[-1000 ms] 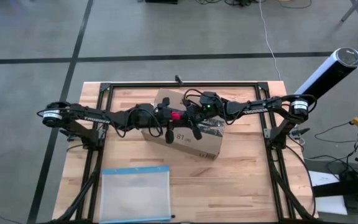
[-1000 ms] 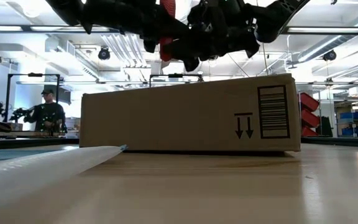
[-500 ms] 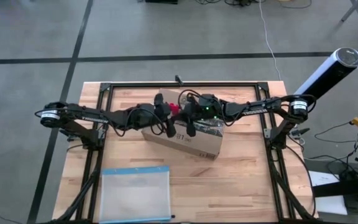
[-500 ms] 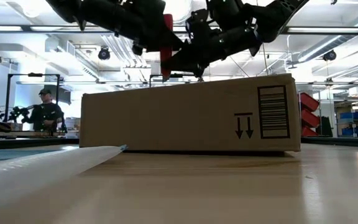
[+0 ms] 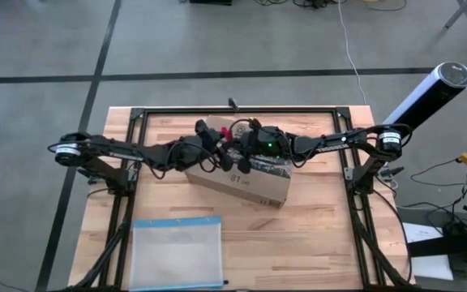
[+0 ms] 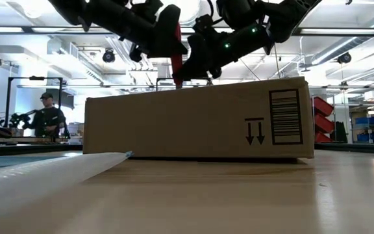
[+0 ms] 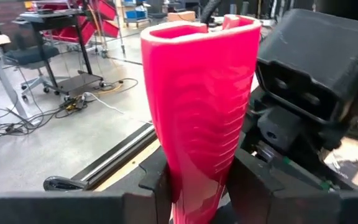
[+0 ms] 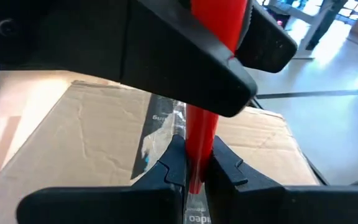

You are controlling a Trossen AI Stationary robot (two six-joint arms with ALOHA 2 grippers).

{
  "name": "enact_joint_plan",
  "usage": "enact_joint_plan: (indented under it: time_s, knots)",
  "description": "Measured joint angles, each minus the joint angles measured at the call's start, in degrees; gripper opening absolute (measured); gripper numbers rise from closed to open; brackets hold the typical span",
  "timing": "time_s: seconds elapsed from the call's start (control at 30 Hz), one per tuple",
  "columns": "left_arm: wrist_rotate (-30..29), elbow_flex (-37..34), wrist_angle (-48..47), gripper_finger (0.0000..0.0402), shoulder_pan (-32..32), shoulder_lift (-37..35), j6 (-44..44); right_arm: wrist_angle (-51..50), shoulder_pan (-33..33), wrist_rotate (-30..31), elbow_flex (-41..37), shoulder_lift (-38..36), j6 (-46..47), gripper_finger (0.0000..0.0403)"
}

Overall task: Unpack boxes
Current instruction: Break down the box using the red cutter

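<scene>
The brown cardboard box (image 5: 246,180) lies flat in the middle of the table, with a shiny tape strip (image 8: 160,127) along its top seam. A small red tool (image 6: 176,55) stands upright over the box's far part, and its lower tip (image 6: 177,84) reaches the box top. My left gripper (image 5: 216,140) and my right gripper (image 5: 238,152) meet above the box, both shut on the tool. In the low view the left gripper (image 6: 156,34) comes in from the left and the right gripper (image 6: 203,57) from the right. My left gripper pinches the red tool's ribbed body (image 7: 197,155) between its two fingers (image 7: 159,182), coming from the table's left. The tool's wide end (image 7: 197,31) sticks out beyond the fingers. The tool stands upright. My right gripper pinches the tool's narrow lower shaft (image 8: 197,146) between its two fingers (image 8: 174,163), below the left gripper's hold, coming from the table's right and slanting down. The tool's tip sits at the taped seam on the box top.
A clear plastic pouch with a blue edge (image 5: 176,252) lies flat near the table's front left. A black frame (image 5: 242,110) runs around the work area. A person (image 6: 49,117) stands far off in the room behind the table.
Both grippers have moved together toward the table's far edge over the box, carrying the red tool. The tool has tipped upright and come down until its tip reaches the box top. The box has stayed where it was.
</scene>
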Motion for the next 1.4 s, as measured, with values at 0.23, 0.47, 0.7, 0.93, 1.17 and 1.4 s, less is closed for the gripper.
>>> enact_joint_plan:
  time_s: [0.23, 0.47, 0.7, 0.93, 1.17, 1.4]
  knots:
    - [-5.06, 0.00, 2.31, 0.0126, -0.06, 1.78, -1.34, 0.46, 0.40, 0.76, 0.00, 0.00, -0.08, 0.0010]
    - [-5.41, 0.00, 3.06, 0.0112, -0.06, 1.94, -0.68, 0.52, 0.45, 0.26, 0.00, -0.02, -0.15, 0.0010]
    - [-5.46, 0.00, 2.99, 0.0108, -0.06, 1.94, -0.31, 0.18, 0.47, -1.99, 0.02, -0.05, -0.43, 0.0010]
    - [-3.90, -0.02, 1.07, 0.0096, -0.17, 1.94, 1.14, -2.77, 0.69, -4.86, 0.11, -0.13, -2.54, 0.0010]
    - [-2.55, -0.02, -1.19, 0.0092, -0.26, 1.94, 1.04, -4.68, 0.77, -5.82, 0.13, -0.15, -4.01, 0.0013]
    - [-4.66, -0.09, -2.59, 0.0070, -0.21, 1.92, 2.25, -5.67, 1.07, -8.27, 0.00, -0.15, -4.37, 0.0051]
